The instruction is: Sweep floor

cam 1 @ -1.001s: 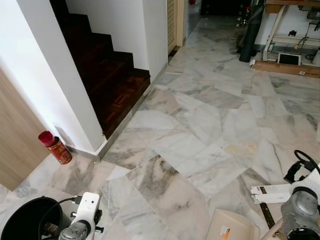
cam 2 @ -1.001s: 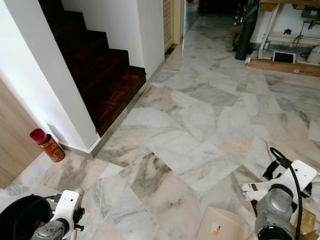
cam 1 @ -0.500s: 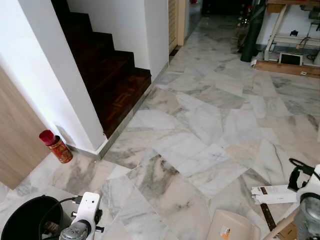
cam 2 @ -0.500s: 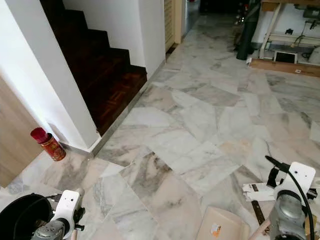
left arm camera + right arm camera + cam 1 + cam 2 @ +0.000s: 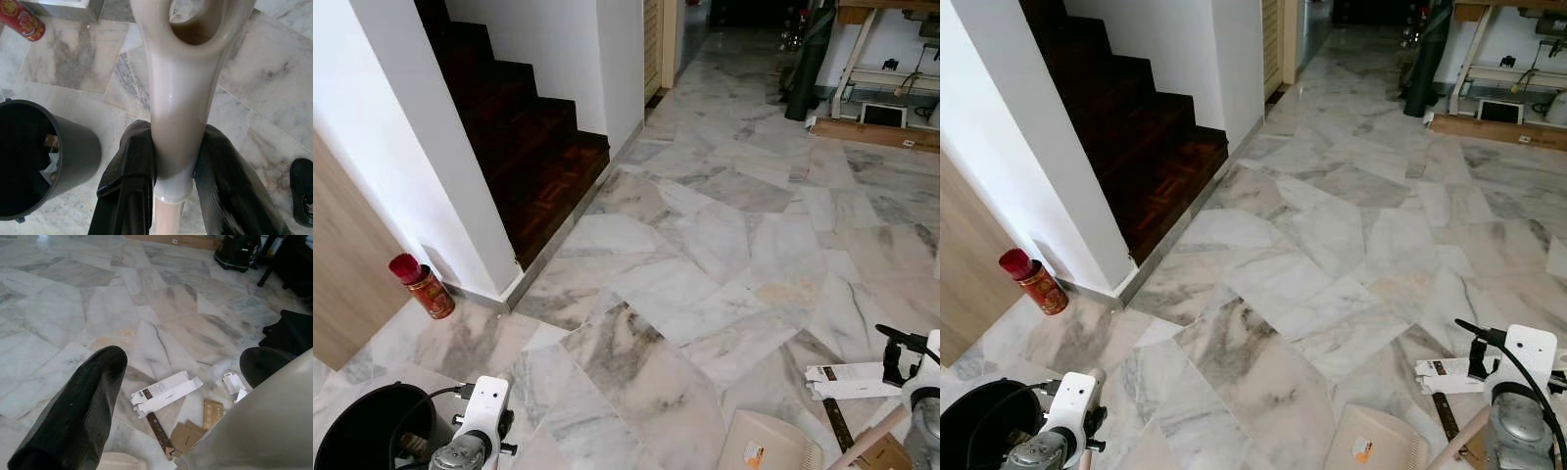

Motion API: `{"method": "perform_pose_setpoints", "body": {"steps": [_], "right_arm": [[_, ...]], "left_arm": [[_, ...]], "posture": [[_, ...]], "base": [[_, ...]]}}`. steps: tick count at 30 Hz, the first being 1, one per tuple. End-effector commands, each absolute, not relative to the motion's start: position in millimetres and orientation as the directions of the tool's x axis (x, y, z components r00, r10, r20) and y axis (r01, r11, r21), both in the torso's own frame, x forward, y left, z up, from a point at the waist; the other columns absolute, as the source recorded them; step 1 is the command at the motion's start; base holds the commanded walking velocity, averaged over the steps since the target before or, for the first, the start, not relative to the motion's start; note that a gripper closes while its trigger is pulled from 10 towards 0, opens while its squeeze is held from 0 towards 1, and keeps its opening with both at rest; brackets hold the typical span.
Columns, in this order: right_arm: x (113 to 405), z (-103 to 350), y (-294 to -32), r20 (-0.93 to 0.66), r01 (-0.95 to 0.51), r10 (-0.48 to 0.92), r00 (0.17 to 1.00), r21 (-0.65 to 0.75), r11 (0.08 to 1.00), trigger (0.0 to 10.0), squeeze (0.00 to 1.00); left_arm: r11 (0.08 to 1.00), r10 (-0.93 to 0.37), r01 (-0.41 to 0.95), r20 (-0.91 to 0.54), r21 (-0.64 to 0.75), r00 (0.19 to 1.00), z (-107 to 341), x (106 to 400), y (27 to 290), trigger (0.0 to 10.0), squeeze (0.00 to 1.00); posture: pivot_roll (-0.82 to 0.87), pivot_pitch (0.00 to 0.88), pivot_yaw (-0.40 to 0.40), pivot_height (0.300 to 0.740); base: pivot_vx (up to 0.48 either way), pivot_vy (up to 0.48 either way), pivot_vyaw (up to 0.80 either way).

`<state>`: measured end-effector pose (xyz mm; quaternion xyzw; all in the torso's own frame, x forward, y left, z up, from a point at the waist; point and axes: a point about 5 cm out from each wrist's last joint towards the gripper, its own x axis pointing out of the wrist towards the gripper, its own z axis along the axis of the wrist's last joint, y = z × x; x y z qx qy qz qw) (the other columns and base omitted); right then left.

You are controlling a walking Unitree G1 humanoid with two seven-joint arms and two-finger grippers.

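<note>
A cream dustpan point(image 5: 769, 446) lies on the marble floor at the bottom of the head views. Its cream handle point(image 5: 178, 88) runs between the two black fingers of my left gripper point(image 5: 177, 132), which is shut on it. My right gripper point(image 5: 183, 360) hangs low at the right, over the litter: a flattened white carton point(image 5: 166, 391) and brown cardboard scraps point(image 5: 195, 428). A cream broom handle point(image 5: 259, 426) lies against one of its fingers point(image 5: 266, 362) and slants out below the right wrist point(image 5: 925, 411). The broom's head is hidden.
A black bin point(image 5: 362, 431) stands at my lower left, close to the left arm. A red can point(image 5: 423, 287) stands by the white wall at the foot of the dark wooden stairs point(image 5: 543, 166). Furniture and a wooden board point(image 5: 871, 132) line the far right.
My right arm has turned but barely moved from its place, the broom handle with it. The left arm and dustpan have stayed put.
</note>
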<state>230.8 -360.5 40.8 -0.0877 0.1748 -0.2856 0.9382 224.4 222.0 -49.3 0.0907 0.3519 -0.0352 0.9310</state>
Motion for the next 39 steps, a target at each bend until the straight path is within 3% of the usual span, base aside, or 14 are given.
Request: {"method": "perform_pose_setpoints", "body": {"steps": [1, 23, 32, 39], "right_arm": [[235, 44, -358, -0.269, 0.454, -0.525, 0.808, -0.284, 0.845, 10.0, 0.00], [221, 26, -339, -0.216, 0.431, -0.490, 0.845, -0.269, 0.861, 10.0, 0.00], [205, 23, -350, -0.181, 0.537, -0.602, 0.778, -0.307, 0.786, 10.0, 0.00], [202, 29, -357, -0.122, 0.660, -0.690, 0.713, -0.214, 0.720, 10.0, 0.00]], "left_arm": [[0.981, 0.007, 0.124, -0.661, 0.152, 0.750, -49, 223, 225, 10.0, 0.00], [0.979, 0.005, 0.131, -0.655, 0.158, 0.756, -48, 225, 226, 10.0, 0.00], [0.977, 0.002, 0.138, -0.651, 0.164, 0.759, -47, 225, 227, 10.0, 0.00], [0.975, -0.001, 0.146, -0.649, 0.170, 0.761, -46, 226, 228, 10.0, 0.00]], "posture": [[-0.04, 0.000, 0.040, 0.740], [-0.03, 0.000, 0.047, 0.740], [-0.04, 0.000, 0.054, 0.740], [-0.04, 0.000, 0.060, 0.740]], "base": [[0.000, 0.000, 0.00], [0.000, 0.000, 0.00], [0.000, 0.000, 0.00], [0.000, 0.000, 0.00]]}}
